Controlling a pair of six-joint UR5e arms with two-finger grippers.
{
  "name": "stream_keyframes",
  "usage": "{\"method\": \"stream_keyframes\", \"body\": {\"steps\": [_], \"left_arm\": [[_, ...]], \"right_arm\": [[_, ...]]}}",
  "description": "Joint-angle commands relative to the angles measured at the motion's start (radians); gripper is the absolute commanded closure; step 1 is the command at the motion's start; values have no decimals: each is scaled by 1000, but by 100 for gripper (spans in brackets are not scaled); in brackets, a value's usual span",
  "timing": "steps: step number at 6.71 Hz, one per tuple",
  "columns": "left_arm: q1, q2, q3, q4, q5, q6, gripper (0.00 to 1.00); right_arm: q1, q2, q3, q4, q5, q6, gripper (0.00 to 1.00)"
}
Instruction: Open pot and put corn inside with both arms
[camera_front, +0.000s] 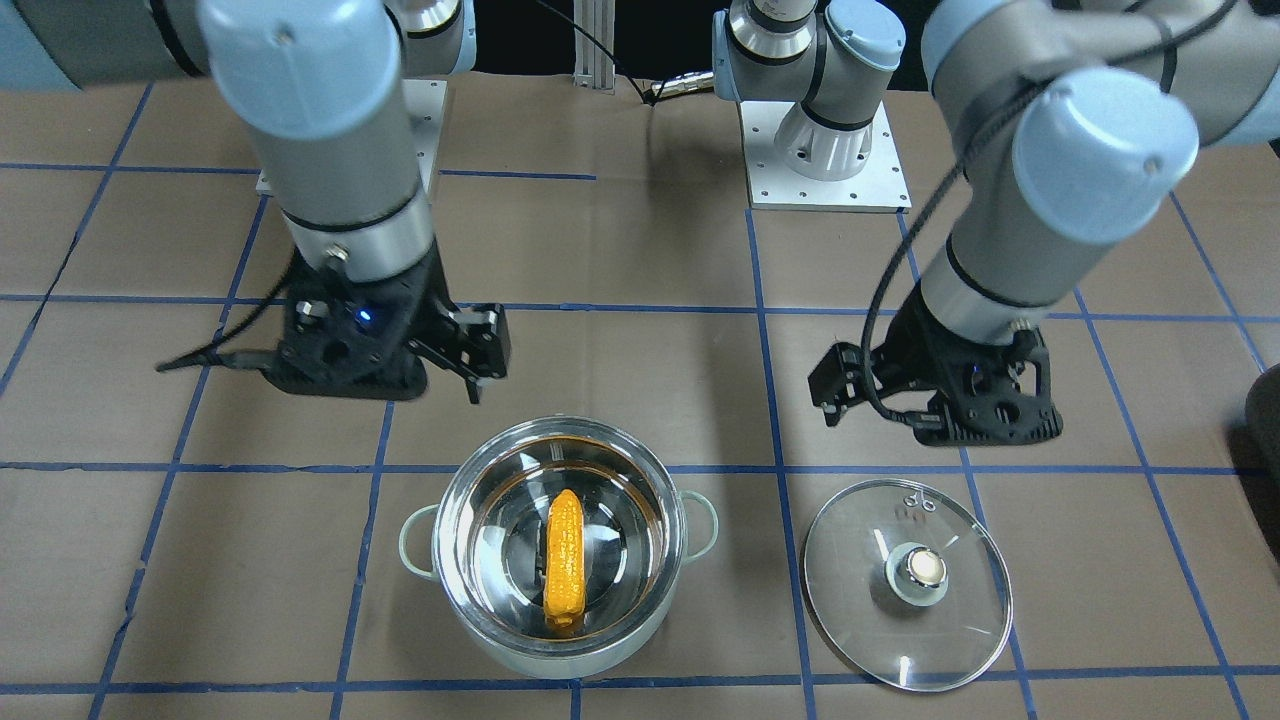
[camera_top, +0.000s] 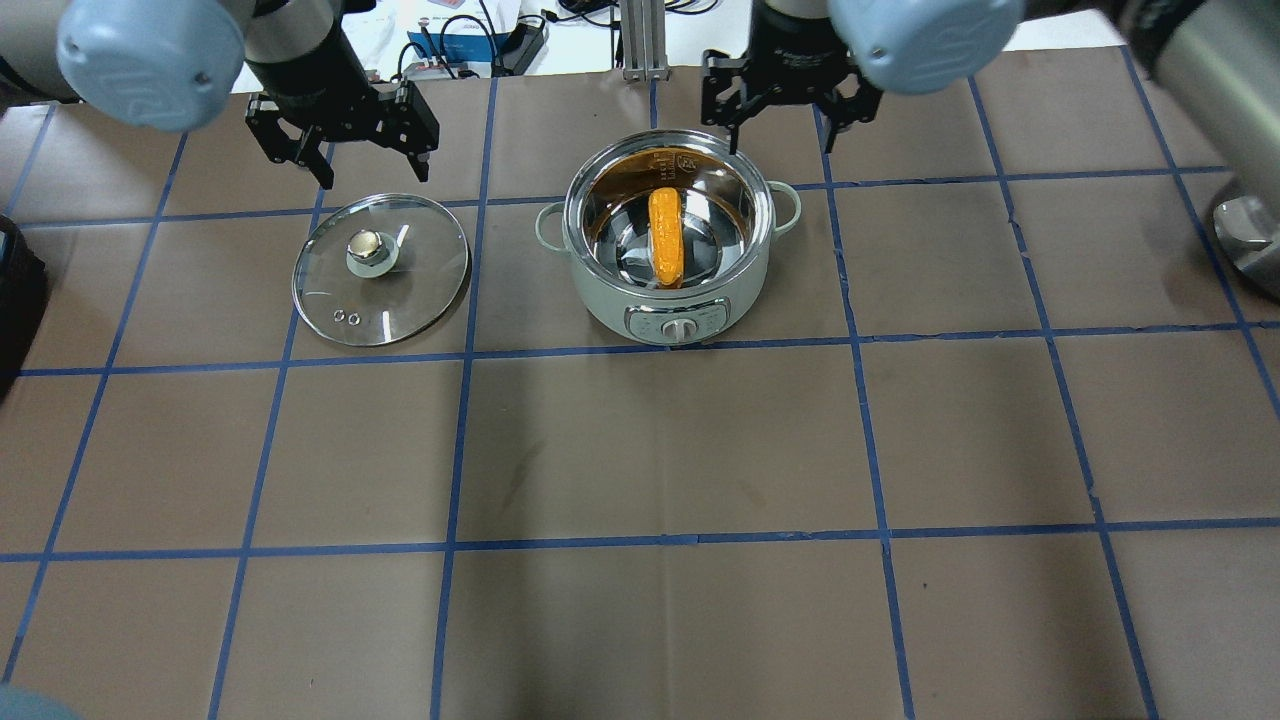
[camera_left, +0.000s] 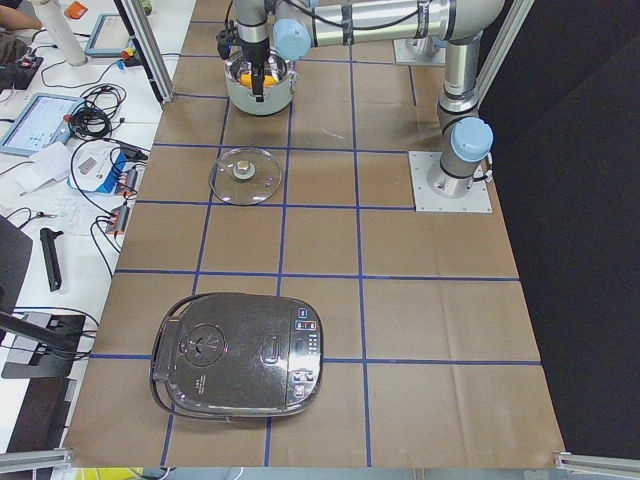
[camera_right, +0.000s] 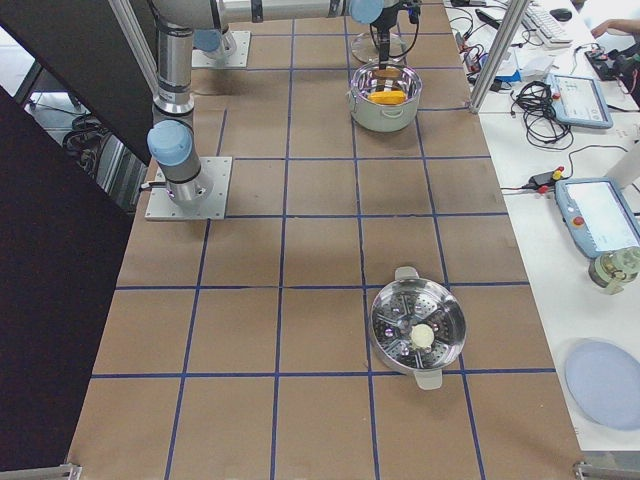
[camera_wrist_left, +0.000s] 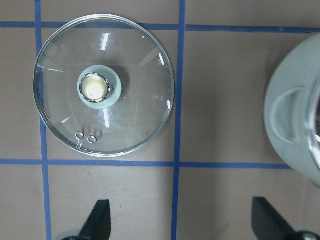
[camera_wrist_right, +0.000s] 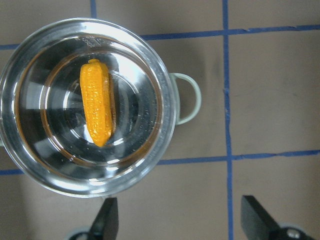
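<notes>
The pot (camera_top: 608, 300) stands open on the table, shiny inside with pale side handles. The corn (camera_top: 665, 237) lies flat on the pot's bottom, also in the front view (camera_front: 563, 565) and the right wrist view (camera_wrist_right: 96, 107). The glass lid (camera_top: 380, 270) lies flat on the table beside the pot, knob up. My left gripper (camera_top: 345, 150) is open and empty, above the table just past the lid (camera_wrist_left: 102, 85). My right gripper (camera_top: 785, 110) is open and empty, beside the pot's far rim (camera_wrist_right: 167, 115).
A rice cooker (camera_left: 240, 365) sits at the table's left end. A steamer pot (camera_right: 418, 330) sits at the right end. The arm base plates (camera_front: 828, 160) lie on the robot's side. Tablets and cables lie on the side benches.
</notes>
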Motion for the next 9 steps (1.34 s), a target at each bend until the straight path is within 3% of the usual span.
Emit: {"method": "stream_keyframes", "body": {"steps": [1, 3, 4, 9], "left_arm": [[-40, 93, -5, -100, 5, 2, 0], [8, 145, -71, -93, -7, 28, 0], [9, 166, -90, -95, 2, 28, 0], [15, 202, -127, -93, 3, 30, 0]], "right_arm": [[-88, -158, 69, 166, 21, -58, 14], [-87, -227, 214, 38, 20, -64, 12], [-87, -232, 213, 33, 18, -66, 2], [-83, -232, 215, 37, 8, -63, 0]]}}
